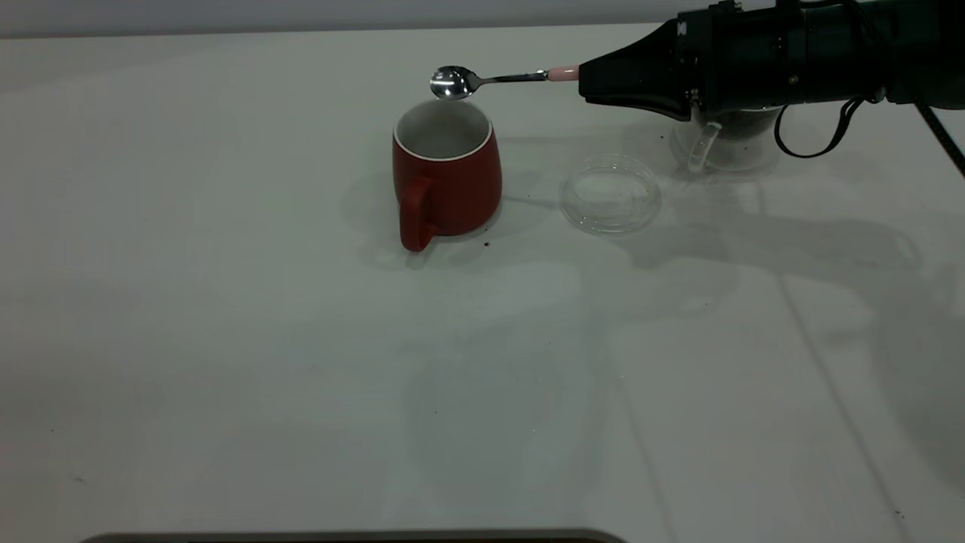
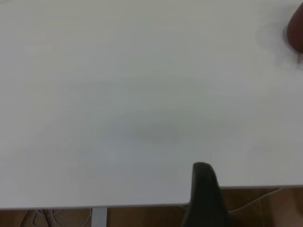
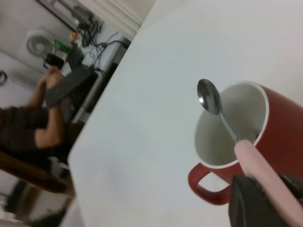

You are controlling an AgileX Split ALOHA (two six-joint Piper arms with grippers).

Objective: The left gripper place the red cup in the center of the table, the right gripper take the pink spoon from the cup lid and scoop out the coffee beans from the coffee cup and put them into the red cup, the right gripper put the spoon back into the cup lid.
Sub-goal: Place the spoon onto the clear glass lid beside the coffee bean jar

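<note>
My right gripper (image 1: pixel 584 79) is clamped on the pink handle of the steel-bowled spoon (image 1: pixel 482 79), holding its bowl above the rim of the glossy red ceramic cup (image 1: pixel 446 181), which stands at the table's centre. I judge the tipping step in hand; the bowl looks bare. Next: carry the spoon to the clear round cup lid (image 1: pixel 610 193) beside it. Count: one cup, one spoon, one lid, one glass coffee cup (image 1: pixel 720 147). My left gripper (image 2: pixel 204 189) is parked; it is open.
</note>
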